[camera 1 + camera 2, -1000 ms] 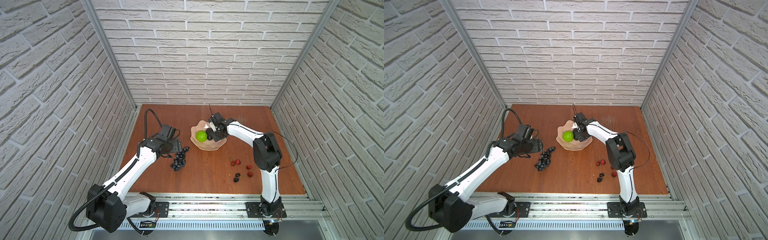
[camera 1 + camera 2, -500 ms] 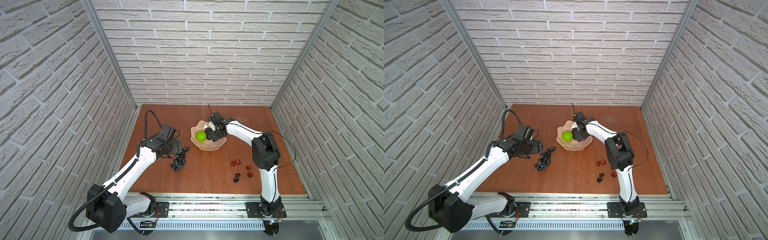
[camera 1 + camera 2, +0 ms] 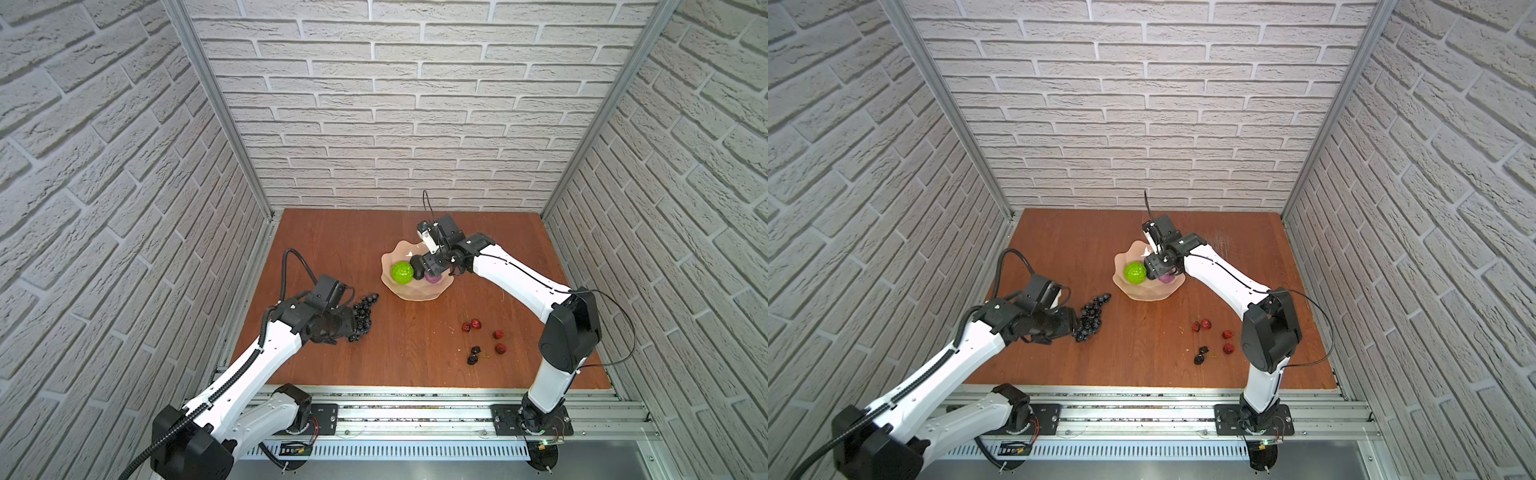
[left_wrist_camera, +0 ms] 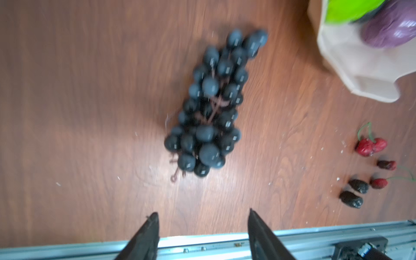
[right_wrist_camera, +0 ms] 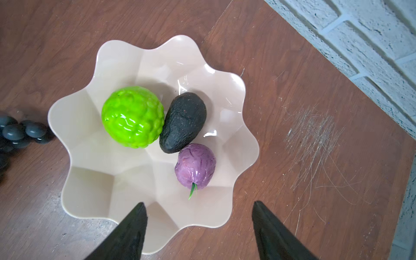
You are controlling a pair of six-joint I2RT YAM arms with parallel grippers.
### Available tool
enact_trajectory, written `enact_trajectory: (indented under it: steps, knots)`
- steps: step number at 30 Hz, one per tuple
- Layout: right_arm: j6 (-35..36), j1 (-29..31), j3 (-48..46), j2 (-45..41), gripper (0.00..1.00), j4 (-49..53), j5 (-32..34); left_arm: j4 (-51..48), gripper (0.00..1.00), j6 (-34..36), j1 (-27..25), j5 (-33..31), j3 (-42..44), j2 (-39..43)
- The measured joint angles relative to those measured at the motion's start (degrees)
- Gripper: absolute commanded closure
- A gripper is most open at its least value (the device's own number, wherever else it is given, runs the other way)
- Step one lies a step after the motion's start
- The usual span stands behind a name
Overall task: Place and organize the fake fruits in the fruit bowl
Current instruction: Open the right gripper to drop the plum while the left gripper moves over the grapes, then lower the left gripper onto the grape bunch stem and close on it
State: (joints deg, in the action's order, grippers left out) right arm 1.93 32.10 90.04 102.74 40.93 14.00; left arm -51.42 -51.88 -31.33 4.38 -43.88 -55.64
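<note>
In the fruit bowl (image 5: pixel 90 191) three fruits (image 5: pixel 132 117) are seen; the grape bunch (image 4: pixel 211 108) lies on the table (image 4: pixel 67 90), just ahead of the left gripper (image 4: pixel 202 212) — spread, empty. Grasping it is judged next; the right gripper (image 5: pixel 198 203) hangs spread over the bowl.

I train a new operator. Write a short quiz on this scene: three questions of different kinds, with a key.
1. True or false: the grape bunch lies inside the fruit bowl.
2. How many fruits are in the bowl?
3. The right gripper is: A) shut on a fruit; B) open, holding nothing; C) out of view.
Key: 1. False, it lies on the table. 2. Three: lime-green ball, black avocado, purple fruit. 3. B.
</note>
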Motion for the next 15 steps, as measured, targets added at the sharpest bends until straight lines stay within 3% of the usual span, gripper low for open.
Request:
enact_trajectory:
  steps: [5,15]
  knots:
    - [-1.4,1.5,-4.5,-2.8,0.29,-1.1,-1.2,0.9,0.46,-4.1,-3.3,0.3,3.8,1.8]
    - [-3.7,1.9,-7.8,-9.9,0.33,-5.2,-3.7,8.2,0.54,-4.5,-3.2,0.4,7.0,-2.6]
